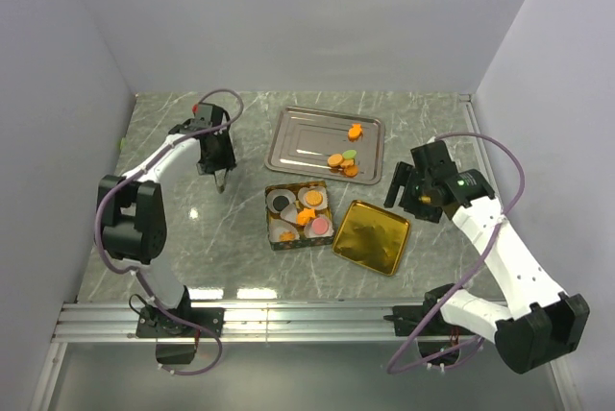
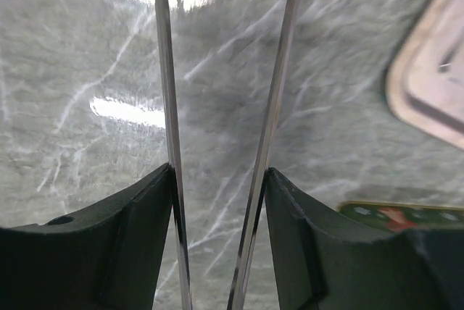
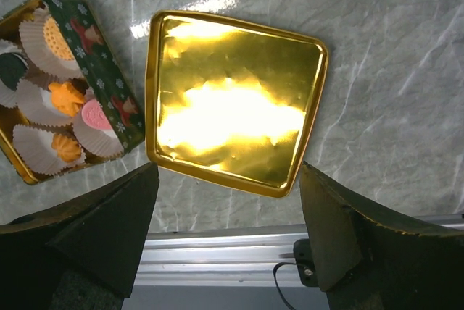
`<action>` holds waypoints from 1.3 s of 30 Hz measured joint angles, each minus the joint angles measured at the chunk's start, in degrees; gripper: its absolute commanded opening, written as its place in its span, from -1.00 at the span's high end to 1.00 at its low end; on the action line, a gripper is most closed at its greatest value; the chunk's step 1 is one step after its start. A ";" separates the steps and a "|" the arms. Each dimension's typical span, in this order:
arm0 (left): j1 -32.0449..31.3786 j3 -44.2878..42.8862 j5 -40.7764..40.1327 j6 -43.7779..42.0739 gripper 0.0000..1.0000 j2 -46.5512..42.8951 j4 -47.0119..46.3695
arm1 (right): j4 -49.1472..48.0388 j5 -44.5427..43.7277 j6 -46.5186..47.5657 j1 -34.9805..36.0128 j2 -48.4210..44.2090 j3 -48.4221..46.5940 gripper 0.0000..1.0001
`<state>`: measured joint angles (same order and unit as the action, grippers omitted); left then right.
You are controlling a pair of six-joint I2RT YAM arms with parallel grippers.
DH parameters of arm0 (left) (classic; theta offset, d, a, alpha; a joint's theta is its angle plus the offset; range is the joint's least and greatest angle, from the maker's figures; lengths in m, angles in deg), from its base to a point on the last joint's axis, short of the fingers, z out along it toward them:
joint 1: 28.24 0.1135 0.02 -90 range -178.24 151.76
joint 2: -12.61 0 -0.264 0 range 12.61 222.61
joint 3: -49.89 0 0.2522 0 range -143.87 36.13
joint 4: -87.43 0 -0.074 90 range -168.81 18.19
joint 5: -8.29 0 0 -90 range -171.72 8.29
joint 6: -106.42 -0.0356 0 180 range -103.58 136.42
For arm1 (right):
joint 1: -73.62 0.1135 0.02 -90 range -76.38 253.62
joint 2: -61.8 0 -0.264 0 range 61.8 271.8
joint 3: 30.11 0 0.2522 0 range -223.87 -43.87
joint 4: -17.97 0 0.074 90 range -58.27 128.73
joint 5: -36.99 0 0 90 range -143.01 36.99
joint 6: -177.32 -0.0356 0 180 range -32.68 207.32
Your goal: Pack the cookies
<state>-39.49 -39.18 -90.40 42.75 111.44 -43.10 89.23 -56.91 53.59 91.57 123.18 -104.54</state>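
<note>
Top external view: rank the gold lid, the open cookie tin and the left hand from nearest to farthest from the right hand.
1. Gold lid, right beside the right hand, on the near side.
2. Cookie tin, mid-table.
3. Left hand, far left.

Steel tray [image 2: 428,85] cut off in left wrist view, tin [image 3: 109,85] cut off in right wrist view, cookies [image 1: 335,159] on tray too small to count

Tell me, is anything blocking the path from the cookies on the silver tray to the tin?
Nothing visible does. The tin stands open just in front of the silver tray holding the cookies, and the gold lid lies off to one side.
</note>
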 measured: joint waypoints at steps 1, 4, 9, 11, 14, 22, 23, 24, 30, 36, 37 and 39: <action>0.15 0.66 0.13 -0.11 -0.16 0.39 -0.39 | -0.13 0.39 -0.11 0.00 0.44 0.42 -0.69; 0.81 3.50 1.22 -0.20 -0.19 1.73 -1.49 | -0.85 1.40 -0.39 0.00 2.16 1.90 -0.68; 1.97 7.63 3.58 -0.20 -0.22 3.06 -2.93 | -2.23 4.24 -1.03 0.00 5.60 2.95 -0.67; 2.25 8.70 4.24 -0.20 -0.23 3.28 -3.52 | -3.34 5.51 -1.22 0.00 7.06 2.95 -0.66; 2.43 9.70 4.70 -0.20 -0.25 3.28 -4.04 | -4.85 7.19 -1.40 0.00 9.03 2.93 -0.65; 2.43 10.10 4.96 -0.61 -0.34 3.30 -5.09 | -8.09 11.52 -1.29 0.02 16.31 2.91 -0.64; 2.43 10.10 4.92 -0.59 -0.37 3.30 -5.09 | -8.31 12.02 -1.20 0.02 17.49 2.84 -0.63; 2.43 10.10 4.85 -0.59 -0.44 3.30 -5.07 | -8.48 12.50 -1.11 0.07 18.71 2.69 -0.63; 2.43 10.10 4.24 -0.11 -0.78 2.25 -4.66 | -8.85 15.08 -1.01 0.13 26.36 -1.01 -0.61; 2.43 10.03 4.15 1.33 -0.76 -3.56 -3.15 | -9.81 17.25 -1.11 0.70 34.82 -7.28 -0.59; 2.43 9.99 4.20 1.60 -0.75 -4.94 -2.86 | -9.97 17.35 -1.14 0.90 36.02 -8.24 -0.59; 2.43 9.81 4.31 2.03 -0.71 -7.43 -2.03 | -9.90 17.42 -1.16 1.44 38.14 -10.19 -0.58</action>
<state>-37.06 -29.36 -86.10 44.78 104.00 -45.14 79.33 -39.49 52.43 93.01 161.32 -114.72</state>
